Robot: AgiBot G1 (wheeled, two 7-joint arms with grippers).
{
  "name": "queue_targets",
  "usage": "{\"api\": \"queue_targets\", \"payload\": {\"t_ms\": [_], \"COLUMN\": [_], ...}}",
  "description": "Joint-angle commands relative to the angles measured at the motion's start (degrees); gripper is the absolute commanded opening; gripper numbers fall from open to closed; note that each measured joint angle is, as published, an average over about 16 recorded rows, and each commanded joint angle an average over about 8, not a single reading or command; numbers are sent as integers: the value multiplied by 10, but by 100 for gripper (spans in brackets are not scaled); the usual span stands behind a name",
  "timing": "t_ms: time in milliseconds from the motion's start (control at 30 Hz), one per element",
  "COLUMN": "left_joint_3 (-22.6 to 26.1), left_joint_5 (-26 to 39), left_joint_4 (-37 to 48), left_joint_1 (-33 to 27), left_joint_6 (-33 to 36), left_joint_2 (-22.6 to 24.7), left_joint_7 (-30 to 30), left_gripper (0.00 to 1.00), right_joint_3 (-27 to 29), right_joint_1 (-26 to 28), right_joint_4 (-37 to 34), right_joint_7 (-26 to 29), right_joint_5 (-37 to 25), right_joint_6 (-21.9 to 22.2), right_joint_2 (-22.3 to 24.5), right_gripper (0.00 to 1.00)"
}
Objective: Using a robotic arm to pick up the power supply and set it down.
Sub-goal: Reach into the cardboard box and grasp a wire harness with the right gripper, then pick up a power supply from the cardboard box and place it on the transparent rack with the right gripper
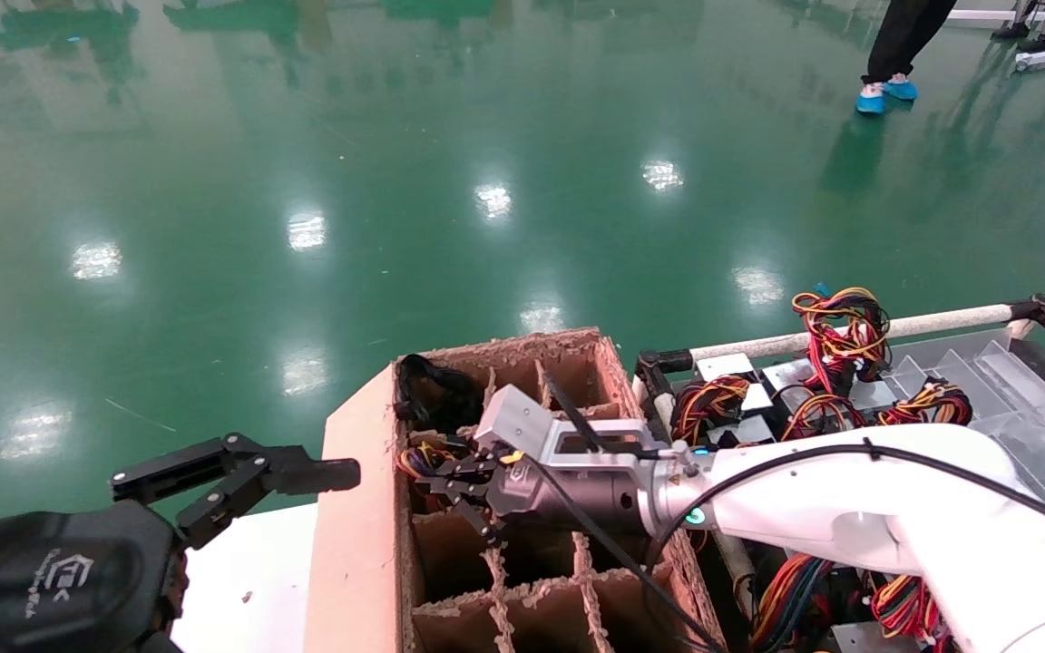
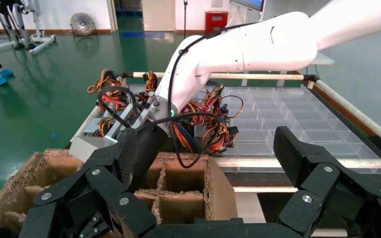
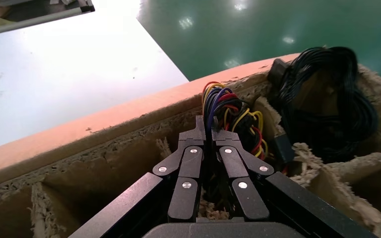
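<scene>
My right gripper (image 3: 209, 130) on the white arm (image 1: 849, 508) reaches into a compartment of the cardboard box (image 1: 359, 544). It is shut on the looped red, yellow, blue and black wires of the power supply (image 3: 230, 109). The same wire bundle (image 1: 418, 458) shows at the fingertips in the head view. The power supply's metal case is hidden down in the compartment. My left gripper (image 1: 278, 490) hovers open and empty beside the box's left wall, with its fingers (image 2: 287, 148) spread wide.
The box has cardboard dividers (image 2: 178, 191). An all-black coiled cable (image 3: 327, 94) fills its far corner cell. To the right, a railed cart (image 1: 849, 345) carries several more wired supplies (image 1: 835, 331) and a clear divided tray (image 2: 287, 119). A white tabletop (image 1: 250, 562) lies left of the box. A person (image 1: 894, 45) stands far off.
</scene>
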Motion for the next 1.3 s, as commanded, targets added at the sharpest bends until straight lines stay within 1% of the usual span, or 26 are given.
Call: {"api": "queue_targets", "payload": {"t_ms": [33, 200, 433, 767, 1067, 1300], "left_joint_3": [0, 0, 0, 0, 1, 1], "left_joint_5": [0, 0, 0, 0, 0, 0], "left_joint_4": [0, 0, 0, 0, 0, 0], "left_joint_1": [0, 0, 0, 0, 0, 0], "left_joint_6": [0, 0, 0, 0, 0, 0], "left_joint_2": [0, 0, 0, 0, 0, 0], "left_joint_7": [0, 0, 0, 0, 0, 0], "left_gripper": [100, 100, 100, 100, 100, 100], "right_joint_3": [1, 15, 45, 86, 110, 119], "right_joint_1": [1, -1, -2, 42, 106, 156], "right_joint_4": [1, 30, 80, 144, 197, 222], "right_joint_7": [0, 10, 37, 83, 128, 156], "right_joint_5": [3, 25, 78, 140, 148, 126], "right_joint_6": [-5, -25, -71, -135, -177, -212], "right_joint_2": [3, 26, 68, 142, 242, 339], "right_gripper": [0, 0, 0, 0, 0, 0]}}
